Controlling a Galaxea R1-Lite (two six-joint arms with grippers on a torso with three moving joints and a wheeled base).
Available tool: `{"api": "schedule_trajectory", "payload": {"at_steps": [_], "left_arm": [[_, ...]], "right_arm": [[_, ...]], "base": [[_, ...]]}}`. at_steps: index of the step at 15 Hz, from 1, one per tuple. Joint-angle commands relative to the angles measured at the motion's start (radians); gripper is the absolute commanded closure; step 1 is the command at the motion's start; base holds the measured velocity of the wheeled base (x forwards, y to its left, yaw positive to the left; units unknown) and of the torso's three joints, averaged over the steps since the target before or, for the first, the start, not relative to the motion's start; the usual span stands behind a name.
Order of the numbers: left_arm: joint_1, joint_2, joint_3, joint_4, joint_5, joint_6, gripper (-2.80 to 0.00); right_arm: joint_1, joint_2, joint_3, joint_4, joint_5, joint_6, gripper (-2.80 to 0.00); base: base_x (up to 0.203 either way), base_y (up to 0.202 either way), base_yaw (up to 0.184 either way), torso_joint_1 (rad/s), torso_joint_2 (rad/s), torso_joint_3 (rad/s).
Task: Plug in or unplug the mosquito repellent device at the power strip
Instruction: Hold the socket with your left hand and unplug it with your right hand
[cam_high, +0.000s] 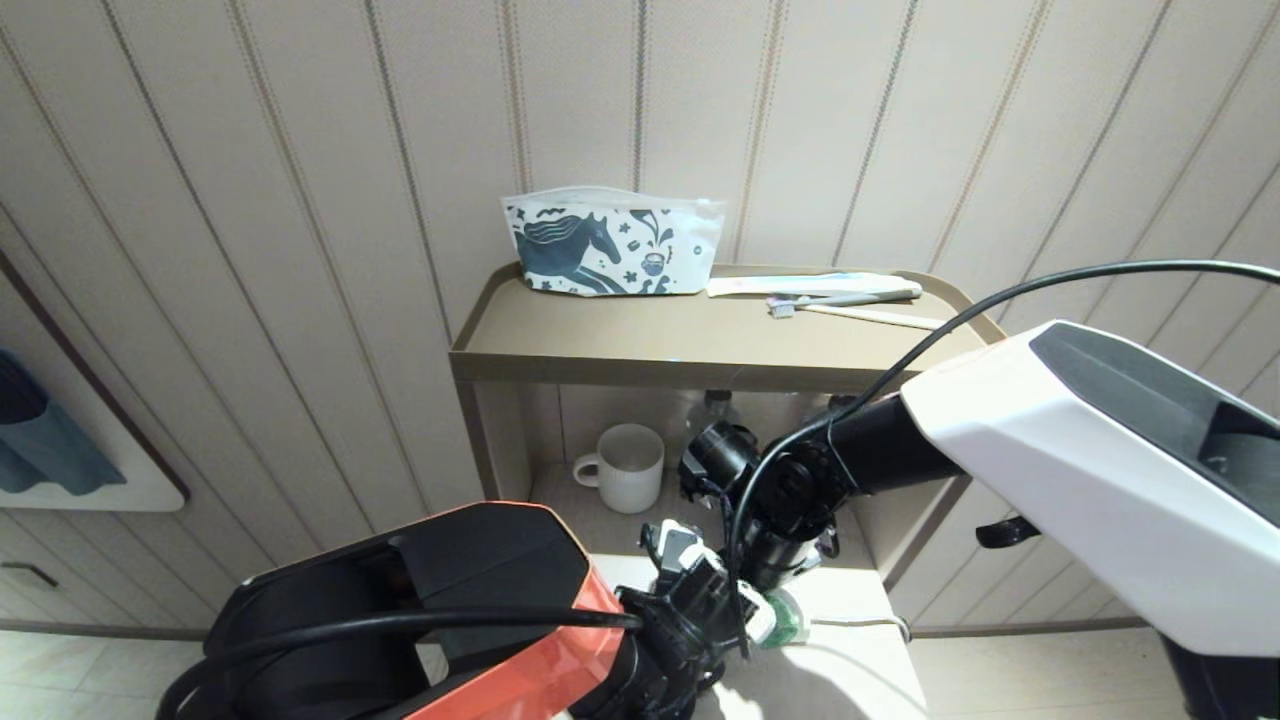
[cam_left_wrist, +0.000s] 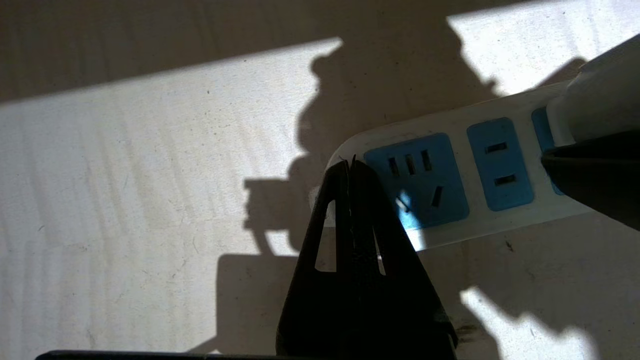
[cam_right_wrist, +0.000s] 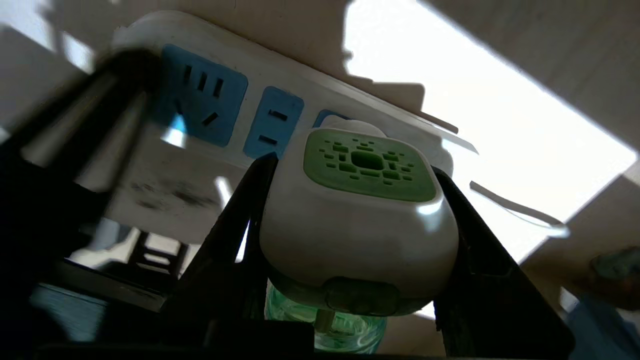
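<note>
- Jaws first: the right gripper (cam_right_wrist: 350, 220) is closed on the white head of the mosquito repellent device (cam_right_wrist: 357, 225), one dark finger on each flank; the left gripper (cam_left_wrist: 351, 167) has its two fingers pressed together with nothing between them.
- Head view: both arms crowd the lower part of the view and hide most of the work. The right gripper (cam_high: 762, 600) sits low near the centre, with only a sliver of the device's green bottle (cam_high: 788, 620) showing beside it. The power strip itself cannot be made out here. Behind stand a shelf (cam_high: 640, 350) with a horse-print pouch (cam_high: 610, 243) and a toothbrush (cam_high: 840, 298) on top, and a white mug (cam_high: 625, 467) below, not blocked by the arm.
- Left wrist view: the shut tips rest at the rounded end of the power strip (cam_left_wrist: 450, 235), beside the first blue socket face; actual contact is hard to judge in the shadow. The strip's far end is cut off behind a pale blurred shape.
- Right wrist view: the device's green vent faces the camera, its bottle half hidden beneath. It sits over the power strip (cam_right_wrist: 135, 30) at the third socket; whether its prongs are seated is hidden.
</note>
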Motion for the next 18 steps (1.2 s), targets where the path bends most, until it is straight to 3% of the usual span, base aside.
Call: {"api": "schedule_trajectory", "payload": {"at_steps": [1,6,18], "left_arm": [[0.001,0.002,-0.002,-0.006,0.004,-0.004,0.0],[0.001,0.002,0.001,-0.008,0.004,-0.004,0.0],[0.001,0.0,0.007,-0.014,0.004,-0.007,0.0]], "right_arm": [[0.02,0.011,-0.001,-0.033,-0.002,0.013,0.0],[0.05,-0.023,0.008,-0.03,-0.01,0.005,0.0],[0.016,-0.013,0.027,-0.036,0.003,0.053,0.0]], "base": [[0.0,0.0,0.0,0.0,0.0,0.0],[0.0,0.0,0.0,0.0,0.0,0.0],[0.0,0.0,0.0,0.0,0.0,0.0]]}}
